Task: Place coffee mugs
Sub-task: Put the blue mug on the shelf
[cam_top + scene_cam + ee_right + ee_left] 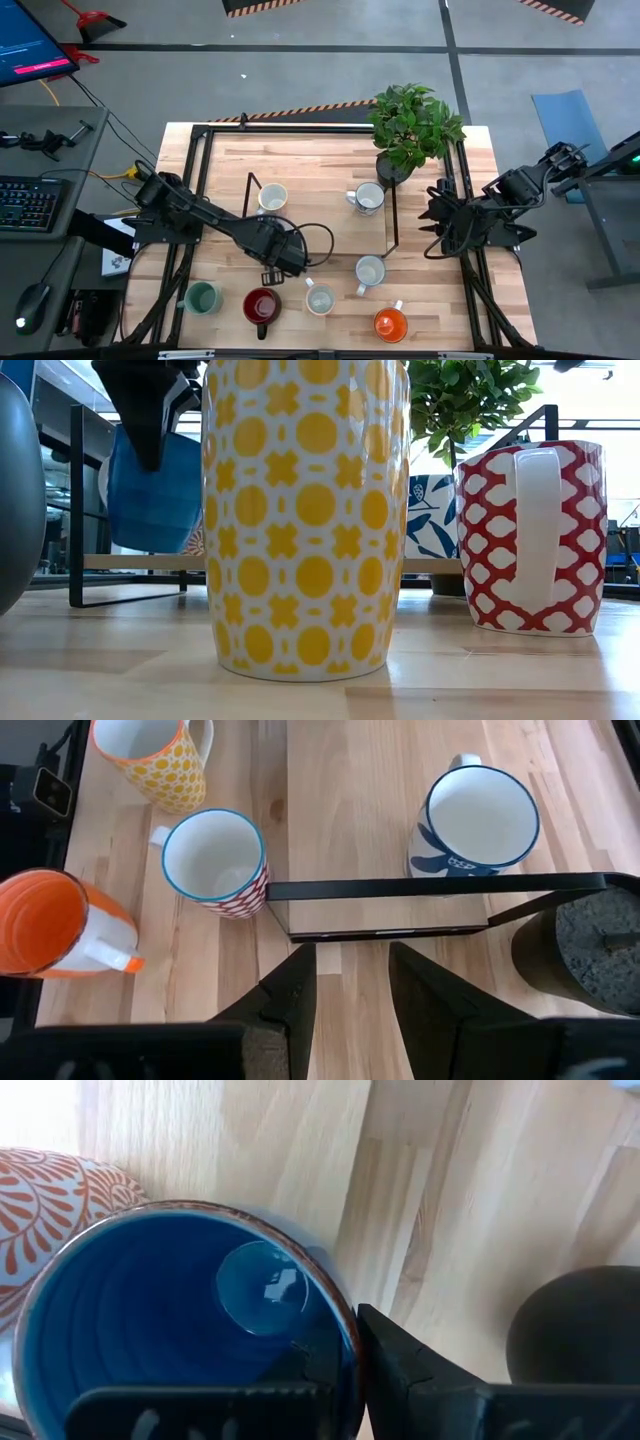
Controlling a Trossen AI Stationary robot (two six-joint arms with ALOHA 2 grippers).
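Note:
My left gripper (287,258) is over the middle of the table, shut on a blue mug (170,1320), which the low view shows as the blue mug (155,490) up off the table. My right gripper (437,216) hangs open near the table's right edge, touching nothing, with its fingers (290,995) above a black frame. Standing on their bases are a cream mug (272,197), a blue-leaf mug (368,197), a green mug (203,297), a red mug (262,305), a yellow-patterned mug (320,298), a red-and-white mug (370,270) and an orange mug (390,322). My left gripper holds the blue mug by its rim (338,1315), one finger inside the mug and the other finger (410,1365) outside against the wall. It comes at the mug from above. The low view shows the mug lifted clear of the table and hanging below the gripper.
A black wire frame (392,215) stands on the table's middle. A potted plant (410,125) sits at the far right. The wood between the cream mug and the blue-leaf mug is bare. An orange-patterned mug (50,1210) lies close beside the held mug.

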